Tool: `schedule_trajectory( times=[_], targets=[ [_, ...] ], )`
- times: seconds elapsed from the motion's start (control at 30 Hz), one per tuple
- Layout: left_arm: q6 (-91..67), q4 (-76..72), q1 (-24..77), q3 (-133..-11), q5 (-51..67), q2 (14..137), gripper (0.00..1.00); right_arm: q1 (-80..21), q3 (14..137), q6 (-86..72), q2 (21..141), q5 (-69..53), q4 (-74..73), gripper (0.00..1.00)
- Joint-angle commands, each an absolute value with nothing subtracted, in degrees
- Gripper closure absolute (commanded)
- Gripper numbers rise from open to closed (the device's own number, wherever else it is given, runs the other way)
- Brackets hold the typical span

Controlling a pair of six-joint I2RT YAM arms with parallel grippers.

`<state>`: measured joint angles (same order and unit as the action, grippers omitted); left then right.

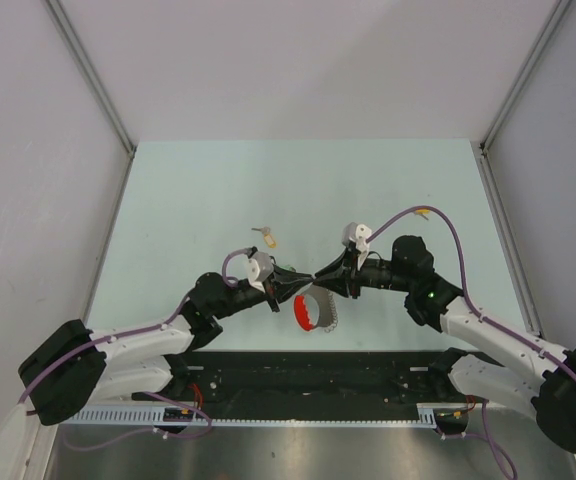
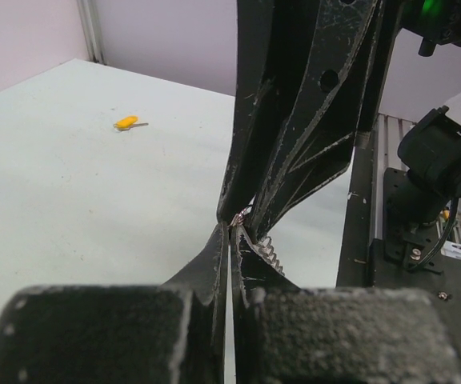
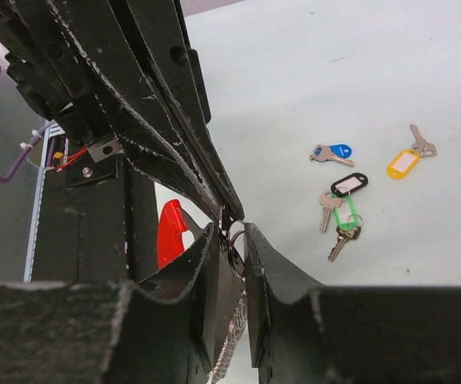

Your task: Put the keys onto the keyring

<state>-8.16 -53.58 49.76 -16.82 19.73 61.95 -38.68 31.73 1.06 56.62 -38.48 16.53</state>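
The keyring (image 1: pixel 315 310) is held above the table (image 1: pixel 188 200), clenched in the left gripper (image 2: pixel 230 232); its coil is flanked by the right gripper (image 3: pixel 230 232), grip unclear; the keys (image 3: pixel 349 185) are scattered on the table.

Not a word, number or brand can be read anywhere from where I stand. The yellow key tag (image 3: pixel 402 164) and the black key tag (image 3: pixel 349 185) lying on the counter (image 3: pixel 334 72) each show a pale label window, but nothing legible stands on either.
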Motion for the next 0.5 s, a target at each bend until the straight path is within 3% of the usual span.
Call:
schedule_trajectory(
  times=[0.0, 0.2, 0.27, 0.47],
  targets=[
    [-11.33, -56.69, 50.10, -18.46, 20.48, 61.87, 1.00, -38.85, 34.10, 2.11, 55.02, -38.85, 17.58, 0.80],
    [-11.95, -55.37, 50.01, -19.16, 21.01, 61.96, 1.00, -38.85, 34.45, 2.81, 54.93, -39.02, 15.91, 1.00],
    [-11.78, -54.85, 50.01, -19.16, 21.36, 61.79, 0.98, -38.85, 34.72, 3.16, 54.84, -39.37, 14.95, 1.00],
    [-8.01, -51.07, 48.44, -19.07, 25.30, 59.68, 0.71, -38.76, 37.09, 6.06, 55.02, -41.13, 9.33, 1.00]
  ],
)
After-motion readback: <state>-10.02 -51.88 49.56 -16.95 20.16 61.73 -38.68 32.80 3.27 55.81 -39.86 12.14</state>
